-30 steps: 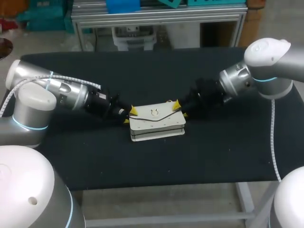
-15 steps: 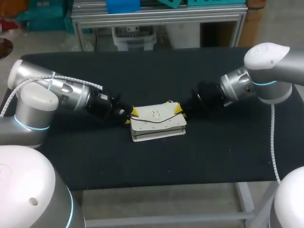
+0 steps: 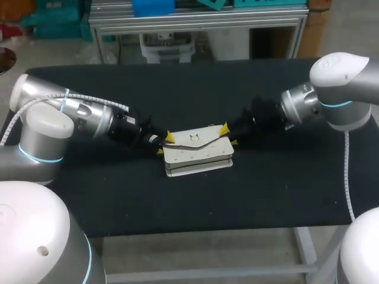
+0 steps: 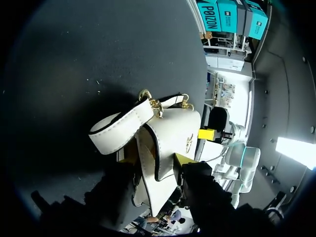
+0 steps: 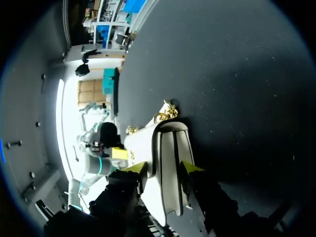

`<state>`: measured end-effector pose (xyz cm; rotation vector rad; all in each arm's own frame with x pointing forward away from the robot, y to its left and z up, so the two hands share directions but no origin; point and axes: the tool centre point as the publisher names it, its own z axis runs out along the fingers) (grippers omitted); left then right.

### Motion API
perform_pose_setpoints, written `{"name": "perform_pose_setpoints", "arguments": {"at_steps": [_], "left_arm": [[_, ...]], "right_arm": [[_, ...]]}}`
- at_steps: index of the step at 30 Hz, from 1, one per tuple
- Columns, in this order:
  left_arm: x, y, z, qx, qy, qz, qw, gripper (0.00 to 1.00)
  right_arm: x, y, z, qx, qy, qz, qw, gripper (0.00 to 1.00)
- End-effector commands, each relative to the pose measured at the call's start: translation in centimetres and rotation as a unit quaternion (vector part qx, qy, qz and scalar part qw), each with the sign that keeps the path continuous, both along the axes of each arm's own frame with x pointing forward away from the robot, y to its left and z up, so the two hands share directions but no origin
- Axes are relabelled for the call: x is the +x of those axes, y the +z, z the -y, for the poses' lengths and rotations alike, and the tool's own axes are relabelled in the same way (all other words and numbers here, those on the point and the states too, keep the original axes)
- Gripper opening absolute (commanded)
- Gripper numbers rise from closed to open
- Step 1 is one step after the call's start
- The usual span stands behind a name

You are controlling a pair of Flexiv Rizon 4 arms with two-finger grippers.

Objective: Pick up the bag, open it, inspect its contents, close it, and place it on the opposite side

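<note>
1. White, smooth leather-look bag near the middle of the black bench, flap side up, held at both short ends.
2. Left claw clamped on the bag's left end, yellow tips pressing from two sides; in the left wrist view, one tip on each face of the bag.
3. Right claw clamped likewise on the right end, tips astride the bag's narrow edge in the right wrist view.
4. Moved a little toward the right of the bench over the last second: left arm stretched further in, right arm drawn back toward its own side, both grips unchanged.
5. Probably a shared carry or repositioning just under way; flap shut, opening and inspection apparently not yet done.
6. Boxy, rectangular body with stacked layers along the front edge, rounded corners, dark piping tracing the pointed envelope flap.
7. Small gold clasp at the flap's centre; shiny gold rings joining a short, flat white strap, which arches loosely beside the left claw.
8. Bench cover matte, dark and cloth-like, flecked with pale specks.
9. Likely stiff enough to keep its shape, though smooth faces may slip under a pinch.
</note>
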<state>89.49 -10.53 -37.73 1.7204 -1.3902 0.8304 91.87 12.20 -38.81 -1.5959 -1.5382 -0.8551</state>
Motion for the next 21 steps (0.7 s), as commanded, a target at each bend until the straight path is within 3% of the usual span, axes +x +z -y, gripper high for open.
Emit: {"name": "perform_pose_setpoints", "arguments": {"at_steps": [1,3,4,5,7,8,12,14,15,16,17,18,19,21], "left_arm": [[0.5,-1.1,0.5,-0.003,-0.001,-0.005,1.000,0.36],[0.6,-1.1,0.5,-0.002,0.000,-0.005,1.000,0.27],[0.6,-1.1,0.5,-0.002,0.001,-0.005,1.000,0.24],[0.6,-1.1,0.5,-0.001,0.001,-0.005,1.000,0.20],[0.6,-1.1,0.5,0.002,0.002,-0.004,1.000,0.13],[0.6,-1.2,0.5,0.002,0.002,-0.004,1.000,0.00],[0.6,-1.1,0.5,0.006,0.001,-0.003,1.000,0.00],[0.5,-0.6,0.4,0.007,0.001,0.001,1.000,0.11],[0.4,-0.4,0.4,0.008,-0.001,0.005,1.000,0.23],[0.3,-0.2,0.3,0.011,-0.001,0.009,1.000,0.40],[0.2,0.0,0.3,0.013,-0.003,0.012,1.000,0.67],[0.1,0.2,0.2,0.017,-0.002,0.016,1.000,0.75],[0.0,0.4,0.1,0.018,-0.002,0.018,1.000,0.78],[0.0,0.7,-0.1,0.020,-0.002,0.021,1.000,0.78]], "right_arm": [[0.1,-0.6,-0.4,0.008,0.002,-0.002,1.000,0.36],[0.2,-0.5,-0.6,0.009,0.005,0.000,1.000,0.31],[0.2,-0.4,-0.8,0.009,0.008,0.002,1.000,0.14],[0.2,-0.4,-0.9,0.007,0.010,0.003,1.000,0.05],[0.1,-0.4,-1.1,0.006,0.014,0.004,1.000,0.00],[0.1,-0.5,-1.1,0.004,0.016,0.004,1.000,0.00],[-0.1,-0.7,-0.7,0.002,0.015,0.003,1.000,0.00],[-0.2,-0.4,-0.6,0.001,0.014,0.004,1.000,0.00],[-0.2,-0.2,-0.5,-0.001,0.016,0.007,1.000,0.00],[-0.3,0.0,-0.4,-0.004,0.015,0.011,1.000,0.21],[-0.3,0.3,-0.3,-0.010,0.017,0.015,1.000,0.36],[-0.4,0.5,-0.1,-0.011,0.018,0.016,1.000,0.75],[-0.5,0.8,0.1,-0.015,0.016,0.020,1.000,1.00],[-0.4,1.2,0.6,-0.015,0.013,0.024,1.000,1.00]]}}
